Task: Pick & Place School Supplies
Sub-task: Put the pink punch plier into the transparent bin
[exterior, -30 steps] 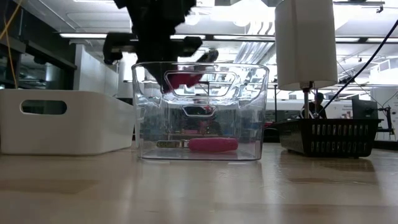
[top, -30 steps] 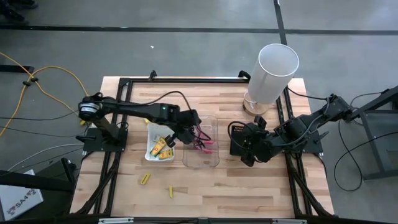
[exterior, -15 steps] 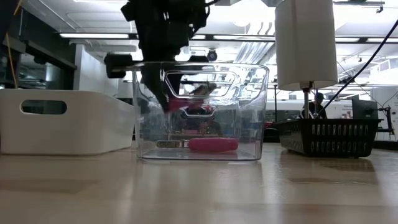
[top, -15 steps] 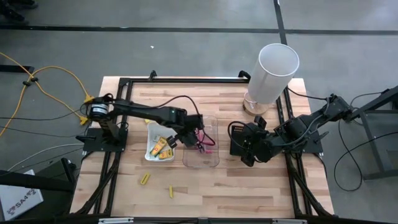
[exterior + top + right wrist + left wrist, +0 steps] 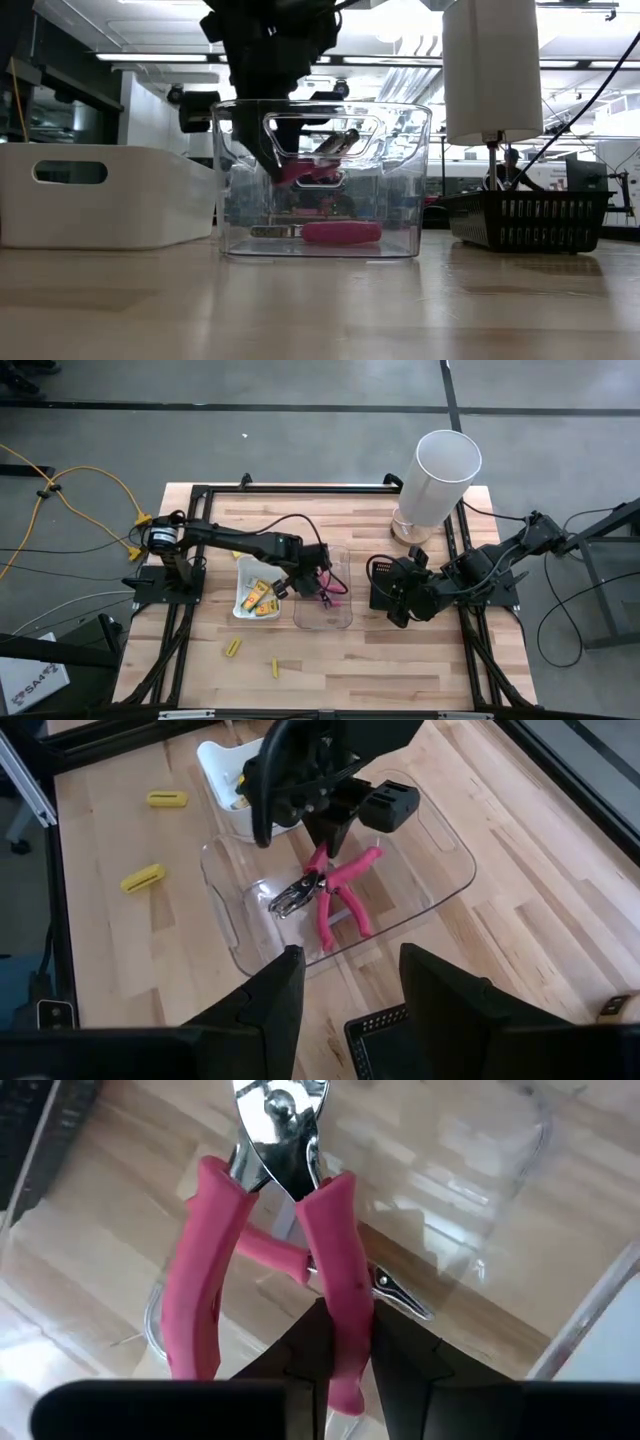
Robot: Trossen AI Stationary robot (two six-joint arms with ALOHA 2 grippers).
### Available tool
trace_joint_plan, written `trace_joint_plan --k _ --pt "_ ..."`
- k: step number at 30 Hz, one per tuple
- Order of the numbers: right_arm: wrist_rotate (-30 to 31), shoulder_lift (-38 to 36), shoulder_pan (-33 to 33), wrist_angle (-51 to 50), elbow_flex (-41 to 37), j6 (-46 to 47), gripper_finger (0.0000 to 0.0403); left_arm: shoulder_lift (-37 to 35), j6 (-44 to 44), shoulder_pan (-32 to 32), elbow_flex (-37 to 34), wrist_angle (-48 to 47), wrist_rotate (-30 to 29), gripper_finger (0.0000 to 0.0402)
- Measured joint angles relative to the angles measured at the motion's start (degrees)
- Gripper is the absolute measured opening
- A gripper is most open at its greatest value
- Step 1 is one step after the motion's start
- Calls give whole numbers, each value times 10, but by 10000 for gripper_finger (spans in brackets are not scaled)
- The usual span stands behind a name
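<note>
The left gripper [image 5: 345, 1345] is lowered inside the clear rectangular plastic tray [image 5: 325, 622] and its two dark fingers pinch one pink handle of the pink-handled metal pliers [image 5: 270, 1240], which hang above the tray floor with the long axis pointing away from the gripper and the shiny metal nose tilted a little upward. Under them, on the floor of the same tray, a second pair of pink-handled pliers [image 5: 325, 232] lies flat. The right gripper [image 5: 345, 985] waits beside this tray with its fingers parted and nothing between them.
</note>
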Motion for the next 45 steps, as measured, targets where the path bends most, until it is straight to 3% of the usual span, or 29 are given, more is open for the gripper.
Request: trace_joint_plan --k 13,27,37,45 --pt "-15 0 0 4 0 15 158 30 -3 22 0 14 -1 60" --pt "-16 0 1 3 0 15 158 34 -51 -1 0 40 -74 60" --pt "-17 0 11 3 0 15 158 34 -75 -9 0 44 -76 60" --pt "-13 0 21 4 0 23 158 34 -88 -23 0 51 -115 60"
